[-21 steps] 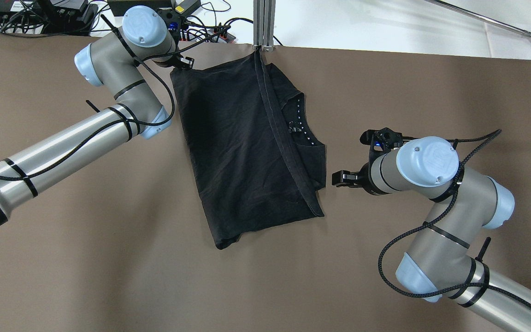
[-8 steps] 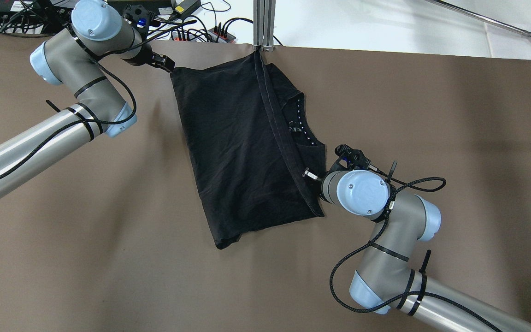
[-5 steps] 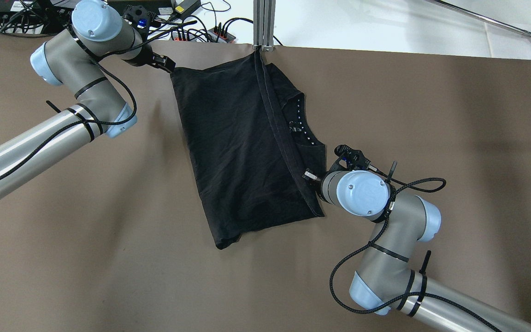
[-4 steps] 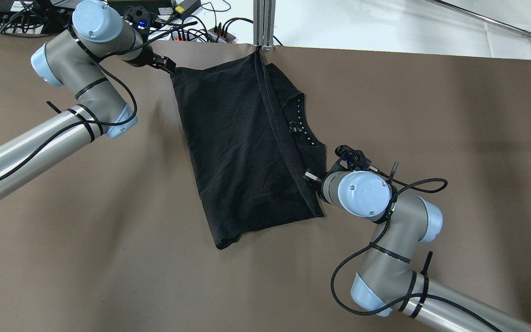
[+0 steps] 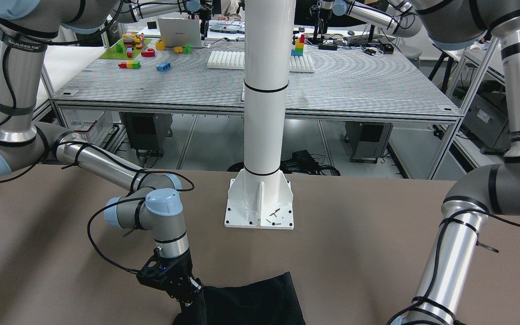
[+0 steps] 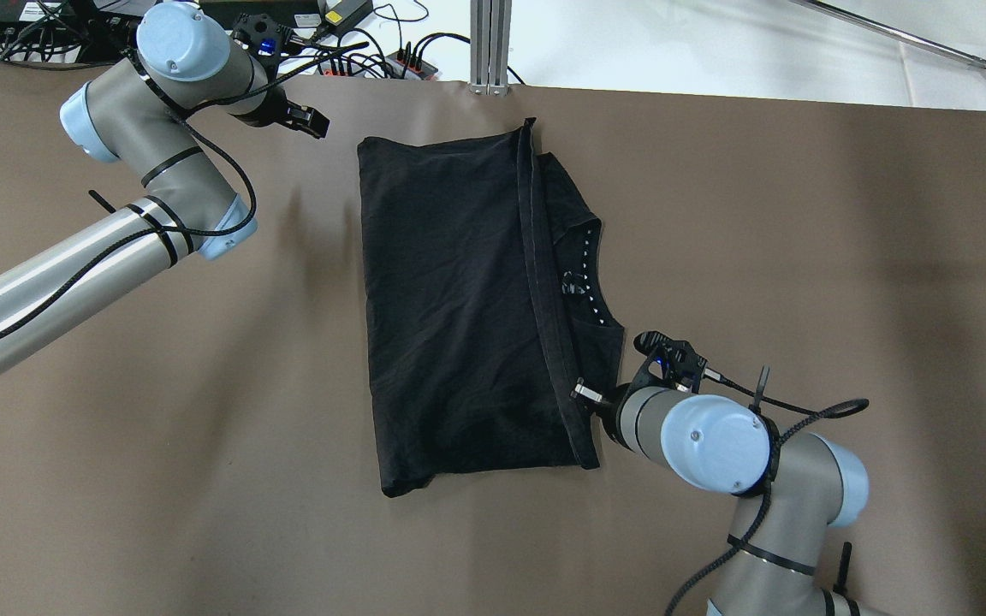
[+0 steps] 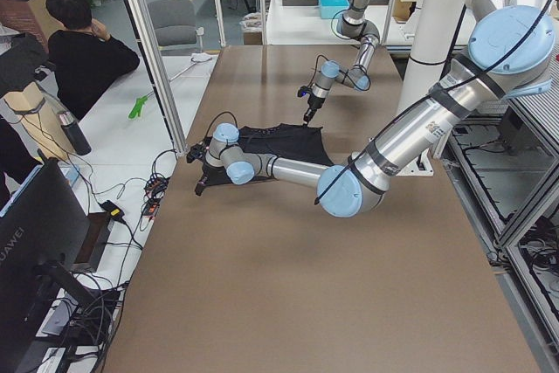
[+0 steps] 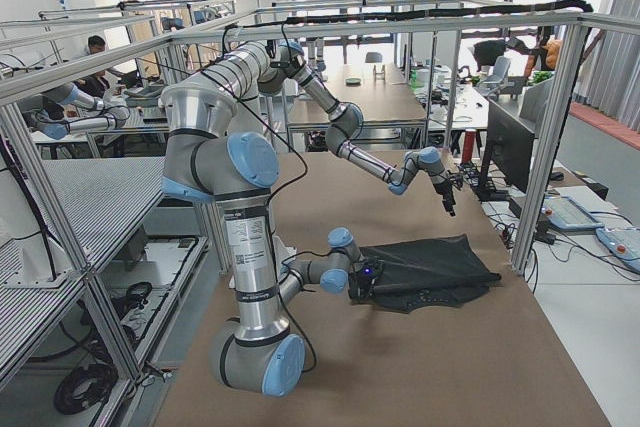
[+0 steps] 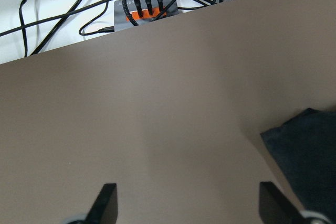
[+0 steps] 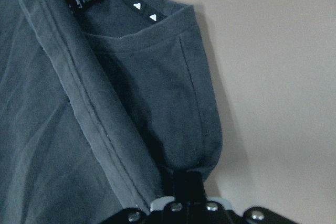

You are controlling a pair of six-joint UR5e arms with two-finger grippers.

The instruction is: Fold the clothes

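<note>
The black garment (image 6: 459, 308) lies folded on the brown table, its collar with small white triangles (image 6: 589, 291) facing right. No stripe logo shows. My right gripper (image 6: 583, 395) is shut on the garment's near right edge; the right wrist view shows its fingers (image 10: 188, 179) pinching the fabric (image 10: 105, 103). My left gripper (image 6: 315, 127) is open and empty, a short way left of the garment's far left corner. In the left wrist view its fingertips (image 9: 107, 203) stand wide apart and the garment corner (image 9: 310, 150) lies at the right.
Power strips and cables (image 6: 373, 60) and an aluminium post (image 6: 490, 43) stand at the table's far edge. The robot's white pedestal base (image 5: 260, 203) sits at the near side. Bare brown table (image 6: 202, 428) surrounds the garment.
The left gripper let go of the far left corner and stays put, open. The right gripper pulled the garment nearer the robot, and it has turned straighter.
</note>
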